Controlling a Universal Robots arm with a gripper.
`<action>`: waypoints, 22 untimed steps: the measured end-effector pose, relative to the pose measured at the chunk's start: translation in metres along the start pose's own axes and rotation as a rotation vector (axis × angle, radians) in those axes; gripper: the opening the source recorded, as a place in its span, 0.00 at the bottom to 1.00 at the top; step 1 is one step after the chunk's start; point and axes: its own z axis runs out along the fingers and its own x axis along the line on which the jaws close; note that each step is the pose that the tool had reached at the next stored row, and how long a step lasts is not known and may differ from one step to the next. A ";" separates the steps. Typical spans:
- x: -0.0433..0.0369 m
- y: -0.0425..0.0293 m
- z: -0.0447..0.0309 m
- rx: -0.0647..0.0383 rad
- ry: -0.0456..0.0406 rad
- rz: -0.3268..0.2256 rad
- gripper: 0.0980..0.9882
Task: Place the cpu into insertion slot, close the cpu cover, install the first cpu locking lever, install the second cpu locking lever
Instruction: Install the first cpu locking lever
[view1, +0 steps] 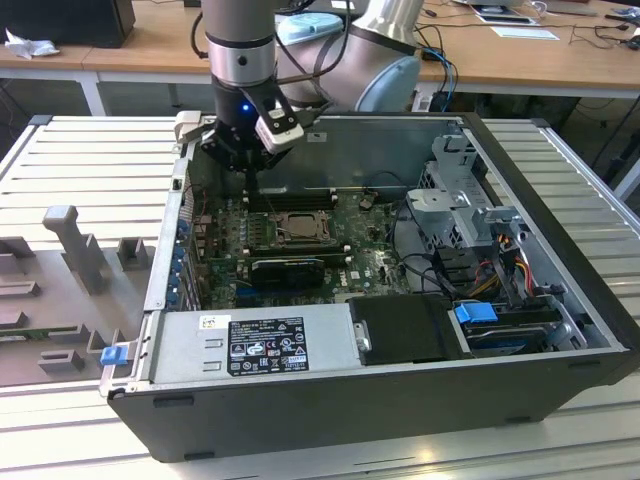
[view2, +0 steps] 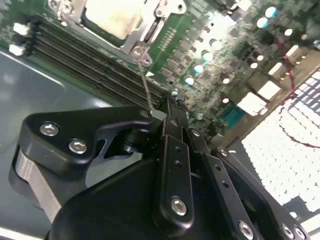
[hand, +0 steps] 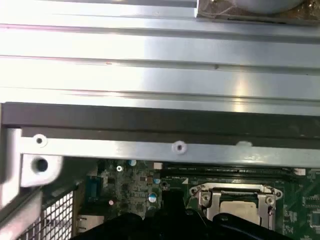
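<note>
The cpu (view1: 297, 229) lies in the insertion slot (view1: 272, 243) on the green board, pale metal top up, seen too in both wrist views (view2: 112, 15) (hand: 241, 207). The silver cpu cover (view2: 152, 25) lies flat as a frame around the chip. A thin wire locking lever (view2: 145, 80) rises from the socket's corner up to my gripper (view2: 171, 102). The fingers are shut, and the lever's upper end runs behind one finger, so I cannot tell whether it is pinched. In the exterior view my gripper (view1: 250, 182) hangs just behind the socket's left corner.
The open computer case (view1: 560, 250) stands on a slatted metal table (view1: 90, 160). Memory slots (view2: 85, 65) run beside the socket. The case's rear wall (hand: 160, 115) is close behind the gripper. A power supply (view1: 255, 345) and drive cage (view1: 465, 205) fill the front and right.
</note>
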 end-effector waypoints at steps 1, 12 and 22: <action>-0.0046 0.0003 0.0003 0.000 -0.0001 0.000 0.01; -0.0507 -0.0025 0.0034 -0.024 -0.0011 0.000 0.01; -0.0610 -0.0002 0.0211 -0.025 -0.0035 -0.010 0.01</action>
